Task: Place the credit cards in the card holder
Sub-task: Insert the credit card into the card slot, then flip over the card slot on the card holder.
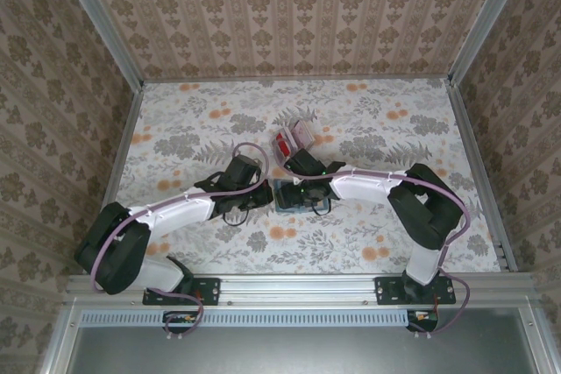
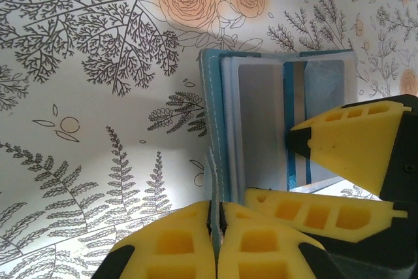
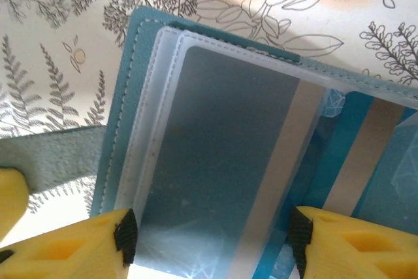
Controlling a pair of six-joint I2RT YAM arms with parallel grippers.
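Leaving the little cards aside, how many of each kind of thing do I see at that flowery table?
Robot arms: 2 (left arm, right arm)
Teal card holder: 1
Clear plastic box: 1
Total: 4

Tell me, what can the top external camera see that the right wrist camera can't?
Top external adds: the white-and-black left arm and right arm, the patterned walls, and a clear plastic box with something red inside.
Right wrist adds, close up: a greyish card with a silver stripe tucked inside a clear plastic sleeve, plus white stitching.
Both share: the small dark teal folding wallet, the floral table cover and the right end effector.
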